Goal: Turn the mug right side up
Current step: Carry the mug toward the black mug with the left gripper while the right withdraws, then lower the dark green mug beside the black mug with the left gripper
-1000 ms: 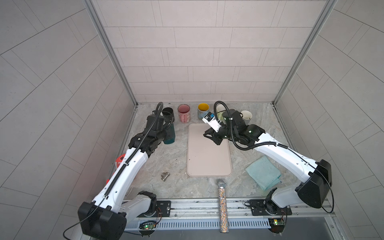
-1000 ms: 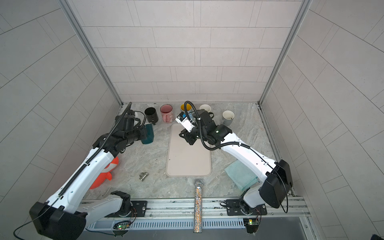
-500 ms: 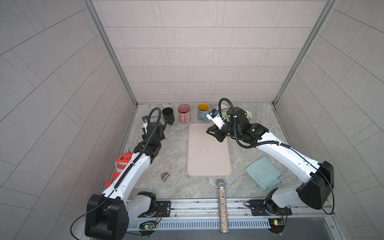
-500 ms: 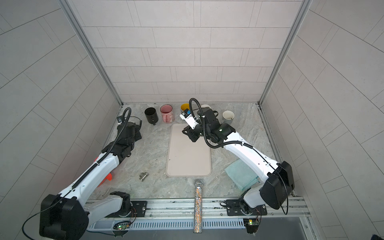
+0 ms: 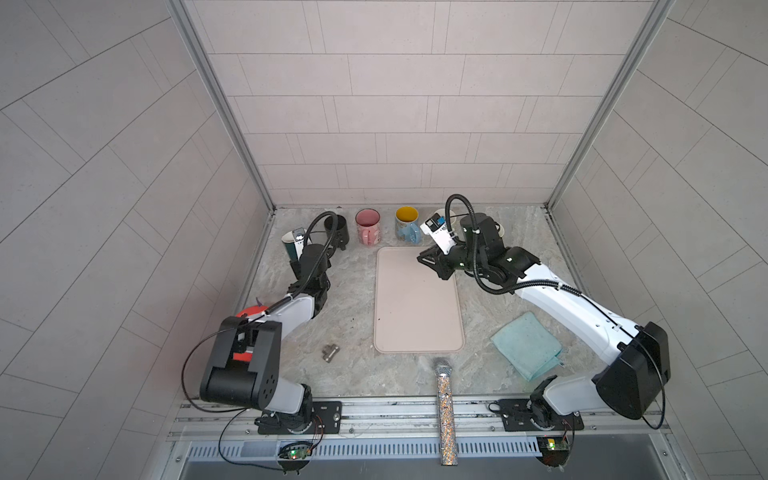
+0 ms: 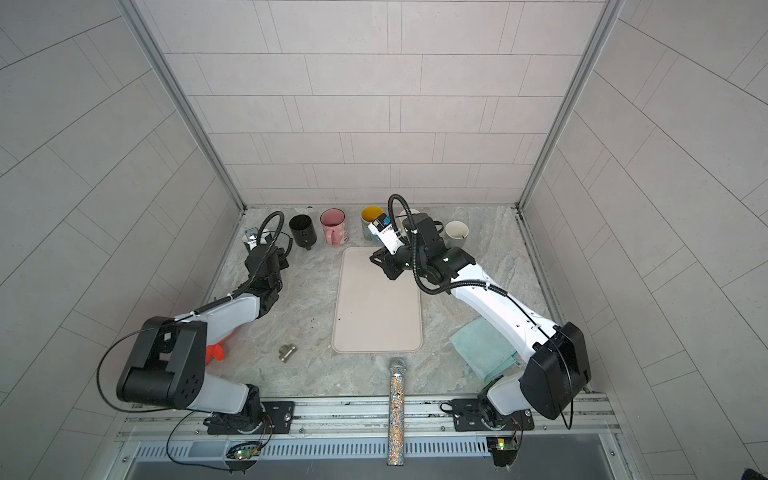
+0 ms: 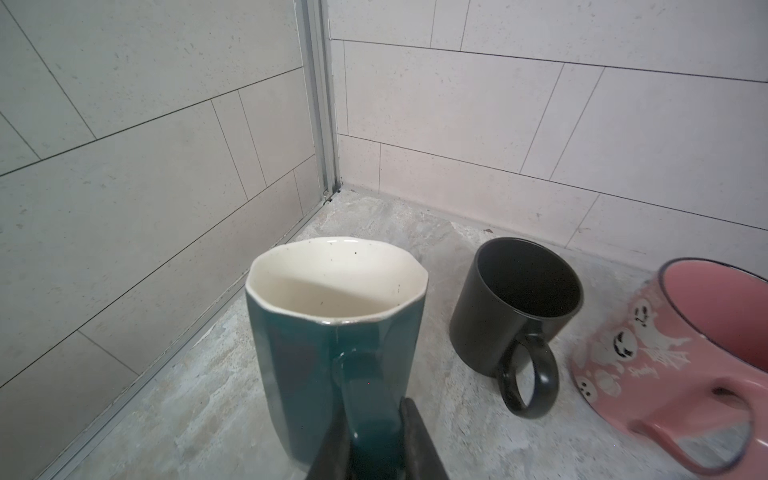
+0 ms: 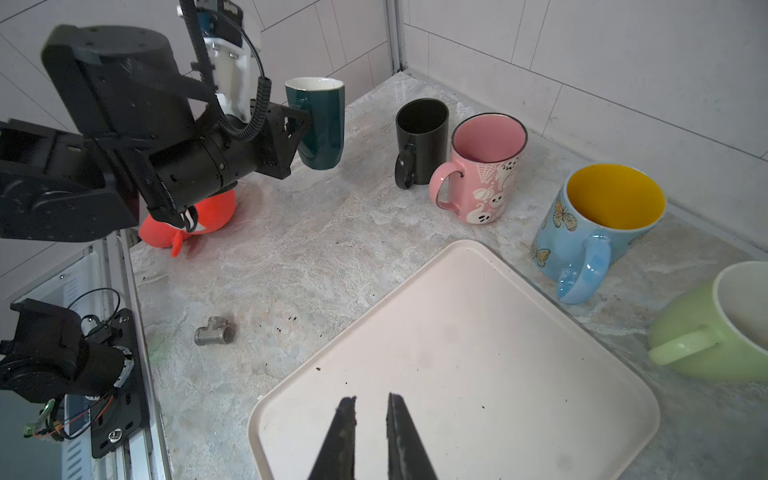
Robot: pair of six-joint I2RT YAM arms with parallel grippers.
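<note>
Toward the front edge of the bench [image 5: 357, 374] lie a metal pipe fitting [image 5: 330, 353] and a teal cloth [image 5: 525, 345]. Farther in, the right claw [image 8: 371, 399] hangs over the far end of the pale tray [image 5: 417, 316], fingers nearly together and empty. Beyond, near the back-left corner, the left claw [image 7: 372, 432] is clamped on the handle of the teal mug [image 7: 299, 353], which is held mouth up beside the black mug [image 7: 498, 324]. A pink mug [image 8: 486, 183] and a blue mug [image 8: 582, 232] line the back wall.

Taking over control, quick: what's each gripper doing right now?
Left gripper: closed on the handle of the teal mug.
Right gripper: nearly closed, holding nothing, over the tray.
</note>
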